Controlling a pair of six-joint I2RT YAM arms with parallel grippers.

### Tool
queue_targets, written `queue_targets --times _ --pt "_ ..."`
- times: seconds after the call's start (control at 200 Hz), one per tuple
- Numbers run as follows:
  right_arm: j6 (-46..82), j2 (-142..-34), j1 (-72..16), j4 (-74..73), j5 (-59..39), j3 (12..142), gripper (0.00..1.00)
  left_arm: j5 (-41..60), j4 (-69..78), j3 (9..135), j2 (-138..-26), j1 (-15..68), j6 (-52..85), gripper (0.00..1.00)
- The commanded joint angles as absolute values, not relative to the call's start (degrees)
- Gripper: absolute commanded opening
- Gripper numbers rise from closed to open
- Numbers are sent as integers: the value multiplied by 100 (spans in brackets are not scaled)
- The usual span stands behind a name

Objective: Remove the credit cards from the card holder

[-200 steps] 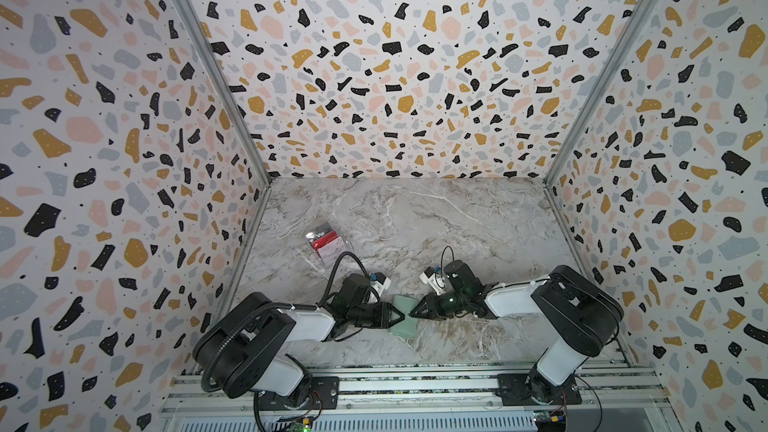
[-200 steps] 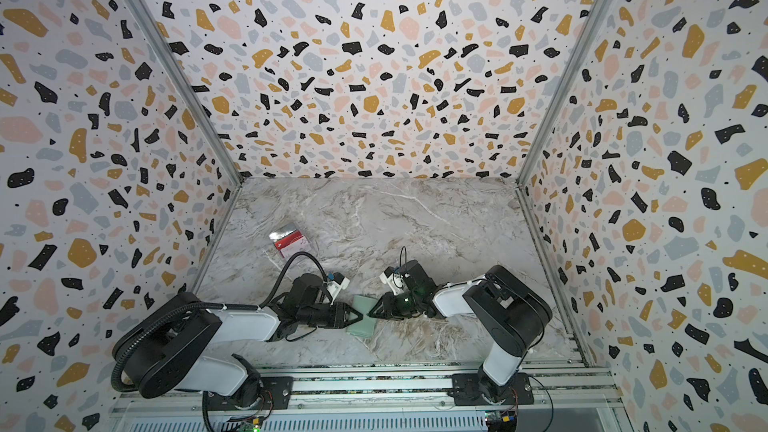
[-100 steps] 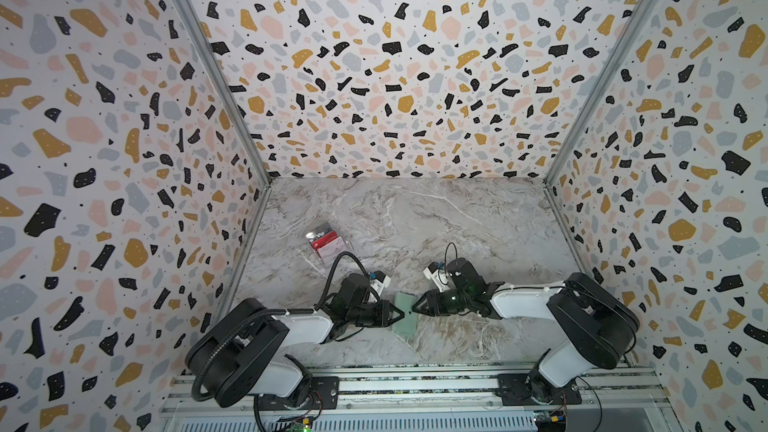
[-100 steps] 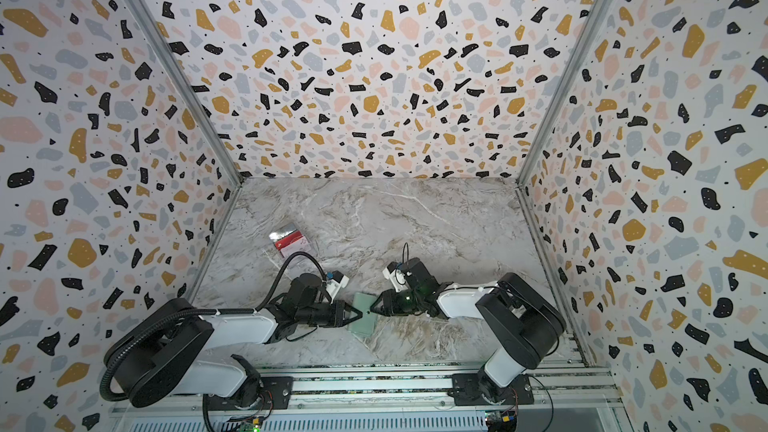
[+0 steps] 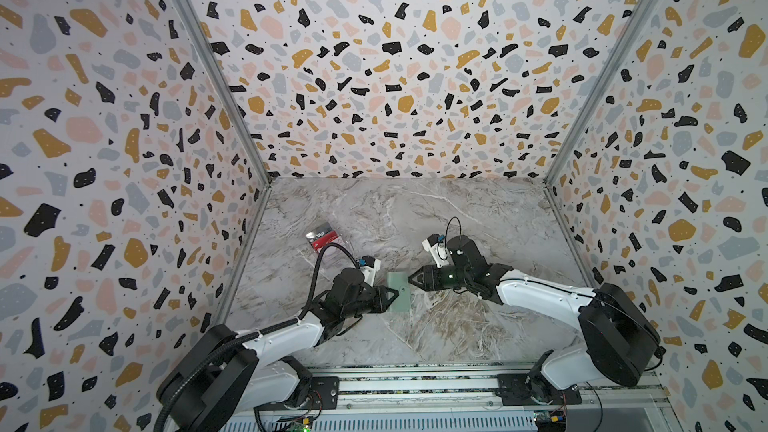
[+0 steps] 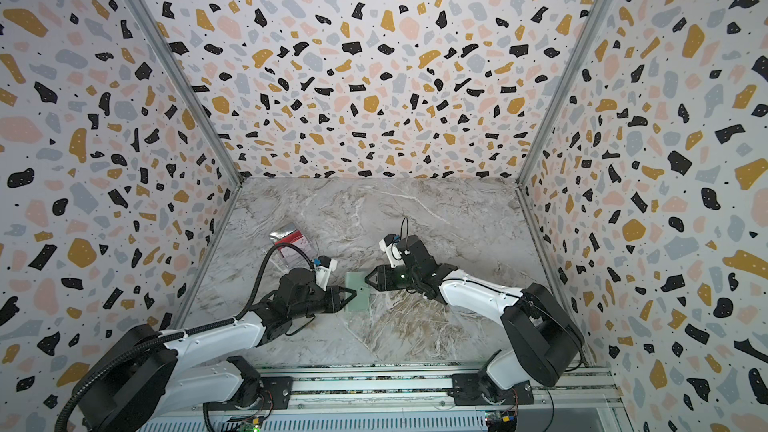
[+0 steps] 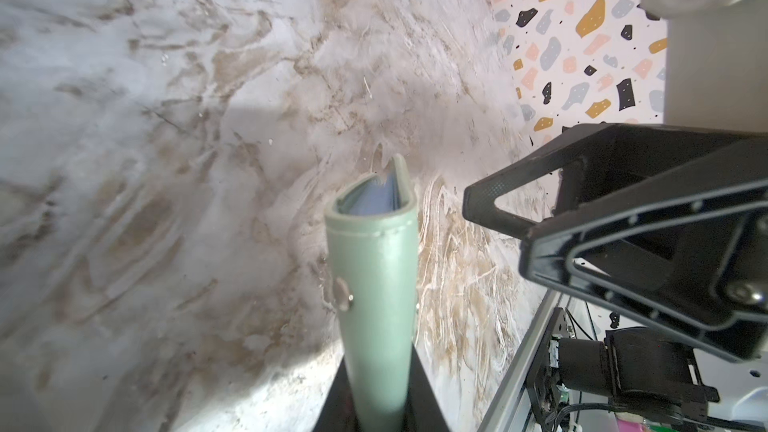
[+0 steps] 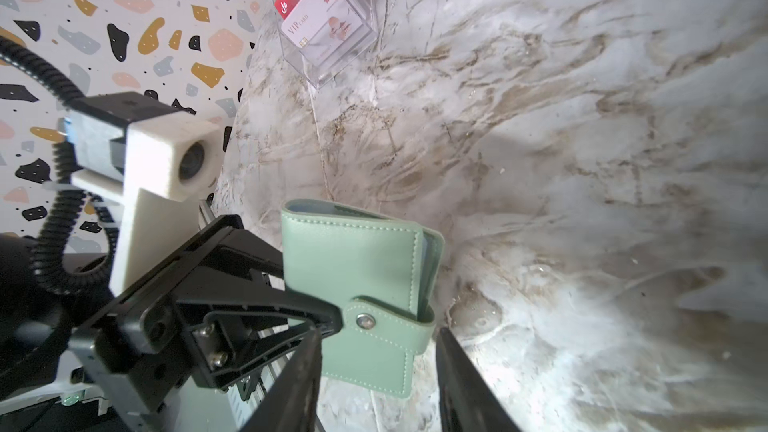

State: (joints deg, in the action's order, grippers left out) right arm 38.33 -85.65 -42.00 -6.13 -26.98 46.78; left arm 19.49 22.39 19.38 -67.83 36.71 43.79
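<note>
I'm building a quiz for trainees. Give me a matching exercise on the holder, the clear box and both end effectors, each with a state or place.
Things: 1 holder; 2 clear box; 3 left end effector; 4 right end effector.
States: a open, beside the holder; b clamped on the holder; c mint green, snapped shut; d near the left wall, cards inside.
Pairs: 1-c, 2-d, 3-b, 4-a.
</note>
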Motion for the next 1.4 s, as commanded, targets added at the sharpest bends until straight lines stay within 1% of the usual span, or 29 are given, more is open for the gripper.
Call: queue_targets --times 0.0,0.145,0.33,0.646,0.806,1.156,1.276,1.396 --pt "3775 -8705 -4261 -525 -2820 5021 46 1683 2529 2056 -6630 3674 4235 0" --pt "3795 -8959 -4361 -543 -2883 5228 45 1612 2645 2014 -6533 3672 4223 0" --pt "3841 -9236 -4469 -613 -2970 5426 40 1594 2685 2013 -6475 3674 4144 0" --pt "3929 -9501 -4588 -682 -3019 5484 38 1633 2826 2004 -6349 3674 4085 0" --pt "3834 -9626 -4656 -481 -2997 5582 38 1573 2828 2003 -6293 3674 4044 0" --pt "3482 -9823 -4928 262 -2470 5902 38 1335 2826 1968 -6114 3674 4061 0" --pt "3385 -9846 -4979 551 -2202 5976 35 1176 2795 1932 -6015 3674 4078 0" --pt "3303 -9821 -4988 769 -1986 6011 28 1028 2780 1901 -5949 3674 4110 0"
